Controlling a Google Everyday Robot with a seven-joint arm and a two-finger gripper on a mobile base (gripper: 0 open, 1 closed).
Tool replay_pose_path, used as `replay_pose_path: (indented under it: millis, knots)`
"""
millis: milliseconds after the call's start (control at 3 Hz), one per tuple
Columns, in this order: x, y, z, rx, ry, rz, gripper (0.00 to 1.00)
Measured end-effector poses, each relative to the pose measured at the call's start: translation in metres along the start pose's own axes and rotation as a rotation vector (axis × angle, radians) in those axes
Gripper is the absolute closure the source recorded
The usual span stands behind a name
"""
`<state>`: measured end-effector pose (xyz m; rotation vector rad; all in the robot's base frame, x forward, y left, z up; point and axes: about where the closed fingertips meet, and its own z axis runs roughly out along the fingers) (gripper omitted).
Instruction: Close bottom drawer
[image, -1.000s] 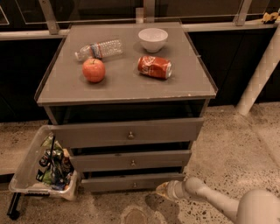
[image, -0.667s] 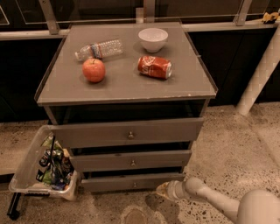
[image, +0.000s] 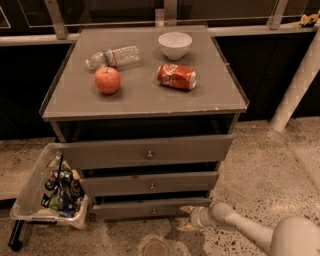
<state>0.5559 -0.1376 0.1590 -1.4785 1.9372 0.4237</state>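
The bottom drawer (image: 150, 207) is the slimmest grey-brown front at the foot of the cabinet, with a small round metal knob (image: 153, 211) at its centre. It stands only slightly out, about level with the drawer above. My gripper (image: 189, 218) is low near the floor, at the right end of the bottom drawer's front, touching or almost touching it. The pale arm (image: 250, 231) reaches in from the lower right.
Two taller drawer fronts (image: 150, 152) sit above. On the cabinet top (image: 140, 97) lie an apple (image: 107, 80), a plastic bottle (image: 113, 56), a red can (image: 177, 76) and a white bowl (image: 175, 45). A clear bin (image: 47, 187) of snacks stands left. A white post (image: 295, 85) stands right.
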Motion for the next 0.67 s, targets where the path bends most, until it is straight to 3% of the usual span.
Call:
replay_pose_path:
  millis: [333, 667]
  knots:
    - [0.0000, 0.0001, 0.0001, 0.000, 0.000, 0.000, 0.00]
    - [0.0000, 0.0001, 0.0001, 0.000, 0.000, 0.000, 0.00]
